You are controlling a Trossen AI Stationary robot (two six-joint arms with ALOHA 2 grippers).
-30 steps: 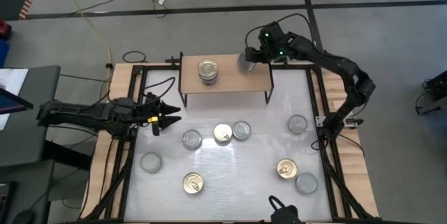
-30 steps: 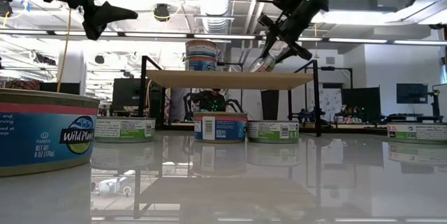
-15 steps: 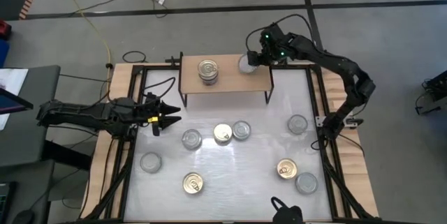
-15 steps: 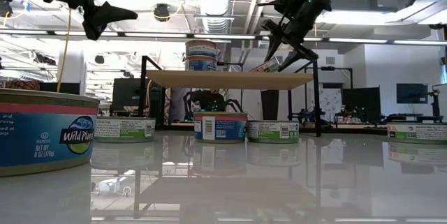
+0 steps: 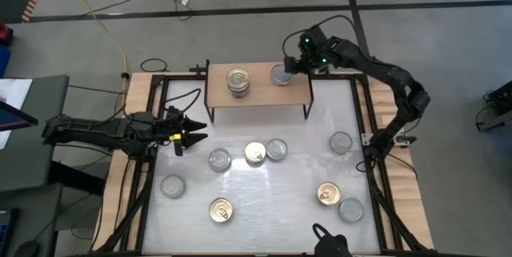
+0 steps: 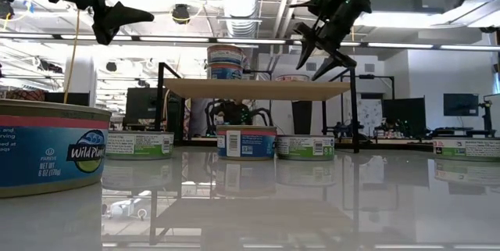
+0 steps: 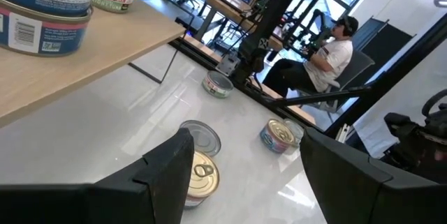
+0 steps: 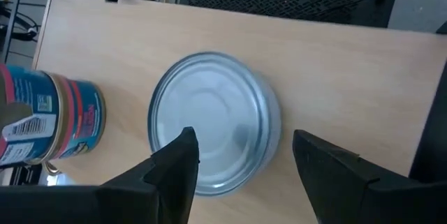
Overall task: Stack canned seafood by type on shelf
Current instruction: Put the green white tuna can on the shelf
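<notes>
The right gripper hovers over the shelf at about one o'clock on the worktop. Its jaws stand wide, holding nothing. Directly under them, a silver-lidded tin sits flat on the shelf's light wood, with the left finger overlapping its rim in the right wrist view. Toward the middle of the shelf, at twelve o'clock, stands a stack of two gold-lidded tins.

By the look of it, the step in hand is the release of the first silver-lidded tin, which starts a second pile beside the gold one.

Eight tins remain on the worktop: two at the centre, a gold-lidded tin touching a silver one, and others scattered from three o'clock round to eight o'clock.

The left gripper waits at nine o'clock, with its jaws partly open and empty.

The next move probably calls for the right arm to lift straight up without nudging the tin. Then it should fetch another silver-lidded tin; the one at three o'clock is nearest.
</notes>
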